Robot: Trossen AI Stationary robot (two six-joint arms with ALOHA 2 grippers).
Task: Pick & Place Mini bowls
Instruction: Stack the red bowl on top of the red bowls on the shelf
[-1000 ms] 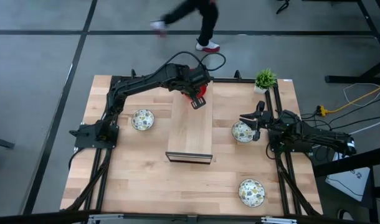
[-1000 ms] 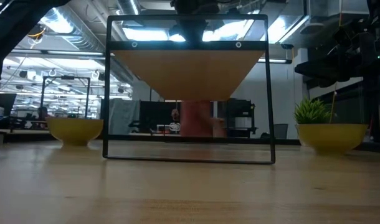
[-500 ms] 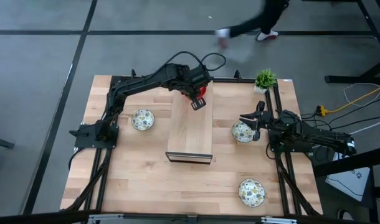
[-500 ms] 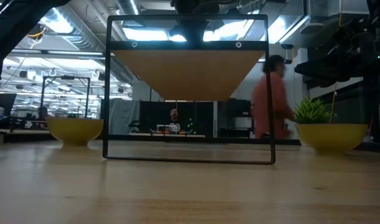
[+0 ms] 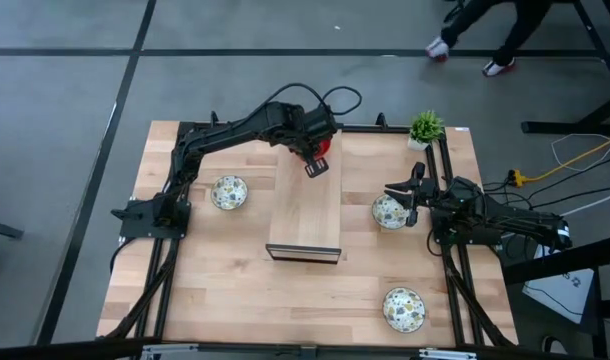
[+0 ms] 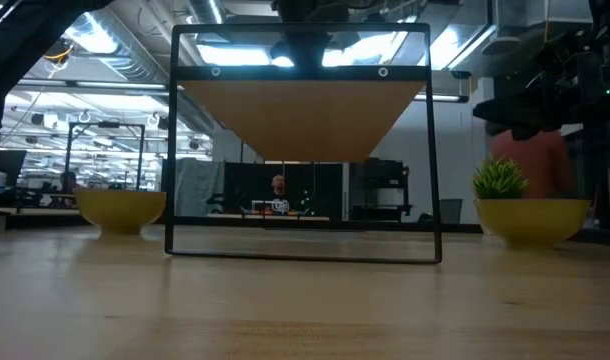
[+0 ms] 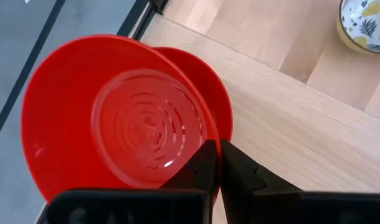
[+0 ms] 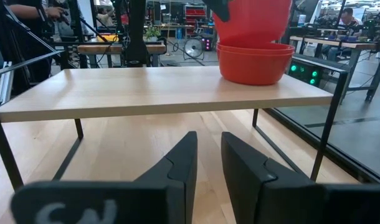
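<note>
Barely shifted, my left pincer (image 7: 213, 163) stays clamped on a red bowl (image 7: 109, 118) (stacking squarely matters) over another.

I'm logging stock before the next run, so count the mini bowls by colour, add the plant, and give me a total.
Red bowls: 2 visible, stacked at the far end of the wooden shelf; the stack could hide another
White patterned bowls: 3
Potted plant: 1
Total: 6 seen

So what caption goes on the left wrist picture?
Left gripper pinching a glossy red bowl's rim above another red bowl on the wooden shelf.
</note>
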